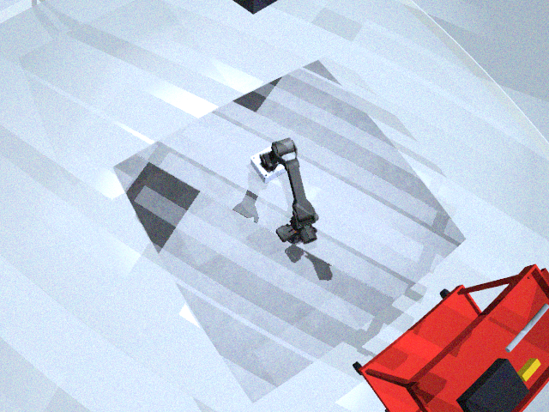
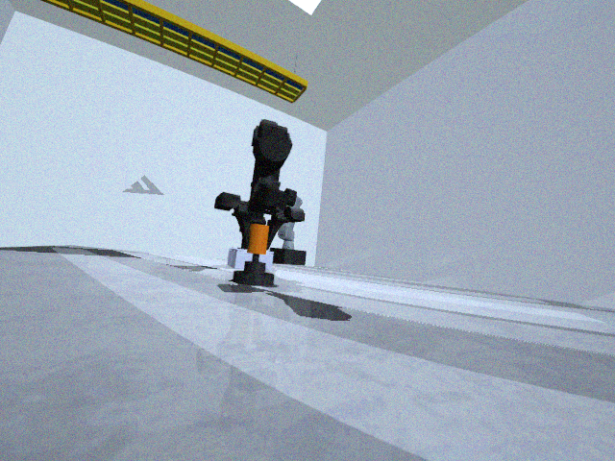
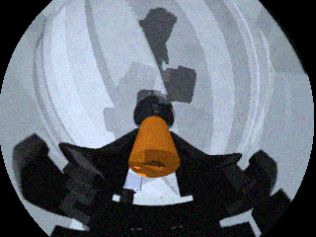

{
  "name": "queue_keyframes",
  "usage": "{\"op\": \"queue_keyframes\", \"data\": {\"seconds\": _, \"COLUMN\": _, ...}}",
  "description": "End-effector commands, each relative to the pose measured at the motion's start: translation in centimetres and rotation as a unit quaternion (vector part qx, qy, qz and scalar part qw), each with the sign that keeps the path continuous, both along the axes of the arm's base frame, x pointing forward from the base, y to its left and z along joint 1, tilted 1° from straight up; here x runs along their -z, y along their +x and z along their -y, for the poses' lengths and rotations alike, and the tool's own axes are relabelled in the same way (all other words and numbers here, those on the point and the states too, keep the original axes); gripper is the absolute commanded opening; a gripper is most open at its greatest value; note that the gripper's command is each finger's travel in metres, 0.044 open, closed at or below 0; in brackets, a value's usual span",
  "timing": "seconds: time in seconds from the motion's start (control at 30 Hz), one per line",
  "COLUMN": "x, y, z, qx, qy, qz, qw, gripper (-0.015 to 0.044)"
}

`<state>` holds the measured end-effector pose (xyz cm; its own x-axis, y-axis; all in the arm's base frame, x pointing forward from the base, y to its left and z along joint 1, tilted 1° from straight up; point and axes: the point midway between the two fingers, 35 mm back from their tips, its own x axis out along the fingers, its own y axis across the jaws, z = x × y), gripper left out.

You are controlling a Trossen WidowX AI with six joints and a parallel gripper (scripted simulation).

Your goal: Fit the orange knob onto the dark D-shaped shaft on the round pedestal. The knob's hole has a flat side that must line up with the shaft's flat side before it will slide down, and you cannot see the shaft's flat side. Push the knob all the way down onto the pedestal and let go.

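The orange knob (image 2: pixel 258 239) (image 3: pixel 154 148) is upright between the fingers of my gripper (image 2: pixel 258 235) (image 3: pixel 153 132), which is shut on it. In the exterior view the knob stands over the dark round pedestal (image 2: pixel 253 279), its lower end at the top of the short shaft (image 2: pixel 256 257). Some shaft shows below the knob, which is well above the pedestal's base. Whether the knob touches the shaft or its tip is inside the hole cannot be told. In the wrist view the pedestal (image 3: pixel 154 105) shows partly behind the knob. The shaft's flat side is hidden. In the top view the gripper (image 1: pixel 296 234) covers the pedestal.
The arm's white base plate (image 1: pixel 268 175) lies behind the gripper. A red cart (image 1: pixel 425 341) with a black box (image 1: pixel 494 388) stands at the lower right of the top view. A dark block (image 2: pixel 289 256) stands in the background of the exterior view. A yellow beam (image 2: pixel 198 48) hangs overhead.
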<state>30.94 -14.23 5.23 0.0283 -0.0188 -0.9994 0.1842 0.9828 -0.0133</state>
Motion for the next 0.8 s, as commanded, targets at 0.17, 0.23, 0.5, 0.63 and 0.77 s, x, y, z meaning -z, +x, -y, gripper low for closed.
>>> {"op": "queue_keyframes", "data": {"seconds": 0.17, "x": -0.32, "y": 0.39, "z": 0.11, "qx": 0.0, "qy": -0.001, "qz": 0.005, "qw": 1.0, "gripper": 0.0}}
{"op": "queue_keyframes", "data": {"seconds": 0.23, "x": -0.3, "y": 0.42, "z": 0.1, "qx": 0.0, "qy": -0.001, "qz": 0.005, "qw": 1.0, "gripper": 0.0}}
{"op": "queue_keyframes", "data": {"seconds": 0.5, "x": 0.03, "y": 0.37, "z": 0.08, "qx": 0.0, "qy": -0.001, "qz": 0.005, "qw": 1.0, "gripper": 0.0}}
{"op": "queue_keyframes", "data": {"seconds": 0.63, "x": 0.09, "y": 0.27, "z": 0.04, "qx": 0.0, "qy": -0.001, "qz": 0.005, "qw": 1.0, "gripper": 0.0}}
{"op": "queue_keyframes", "data": {"seconds": 0.77, "x": 0.18, "y": 0.13, "z": -0.01, "qx": 0.0, "qy": -0.001, "qz": 0.005, "qw": 1.0, "gripper": 0.0}}
